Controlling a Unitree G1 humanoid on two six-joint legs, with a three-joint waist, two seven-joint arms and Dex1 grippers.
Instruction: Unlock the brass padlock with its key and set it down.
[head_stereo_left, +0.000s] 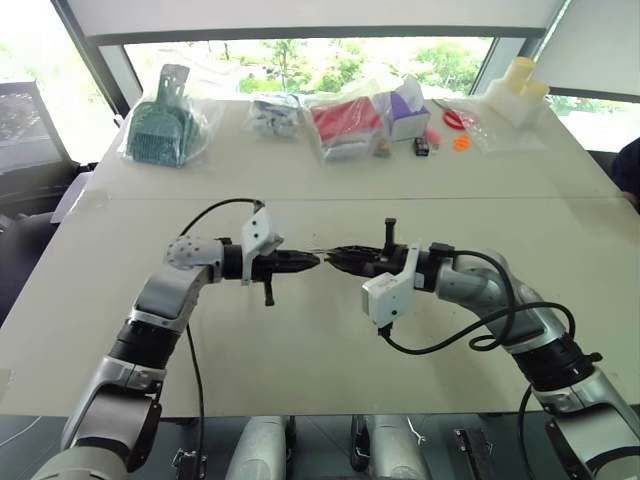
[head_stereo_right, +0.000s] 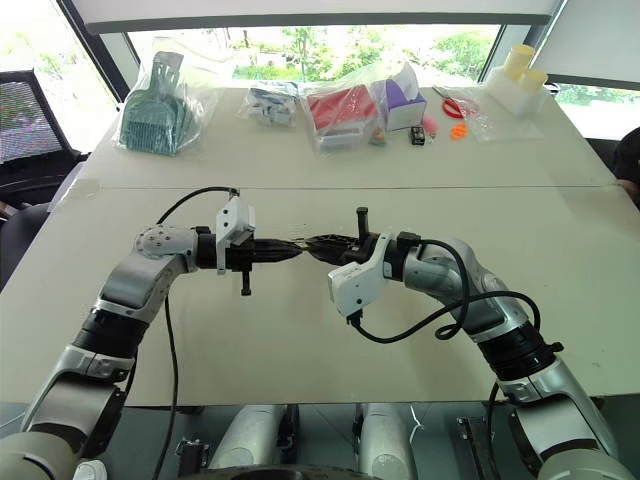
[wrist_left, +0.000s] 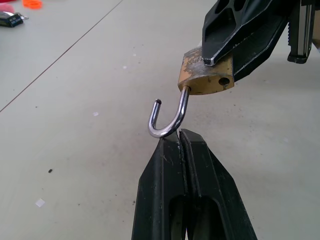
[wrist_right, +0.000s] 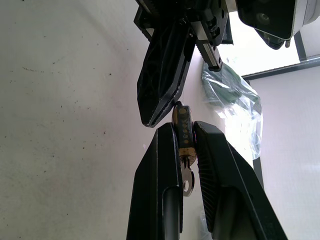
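Gripping the brass padlock (wrist_left: 206, 77) by its body at mid-frame, above the table (head_stereo_left: 300, 340), the right gripper (head_stereo_left: 335, 259) meets the left gripper (head_stereo_left: 312, 261), whose fingers (wrist_left: 172, 165) are clamped together at the freed shackle's (wrist_left: 167, 120) bend; whether they pinch it is unclear. Setting down calls for a slow, level descent. The right wrist view reveals the key (wrist_right: 187, 181) seated in the lock's underside; the left wrist view shows the shackle swung open.

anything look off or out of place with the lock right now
Only the brass padlock: its shackle has swung out of the body, one end hanging free, so it is open. The right claw grips the body with the key in it; the shut left claw meets the shackle's bend.
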